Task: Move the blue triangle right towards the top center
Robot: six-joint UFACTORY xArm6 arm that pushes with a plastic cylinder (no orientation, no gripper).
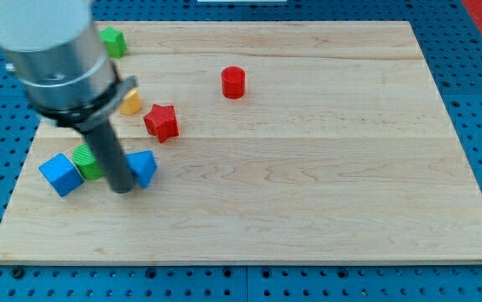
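Note:
The blue triangle [144, 167] lies on the wooden board at the view's left, partly hidden by my rod. My tip [121, 190] rests on the board right against the triangle's left side, between it and the green block [86, 161]. A blue cube [60, 174] sits just left of the green block. The board's top centre lies far up and to the right of the triangle.
A red star [162, 122] lies up and right of the triangle. A yellow block [130, 103] sits above it, half hidden by the arm. A red cylinder [233, 82] stands near the top centre. A green block [112, 41] is at the top left corner.

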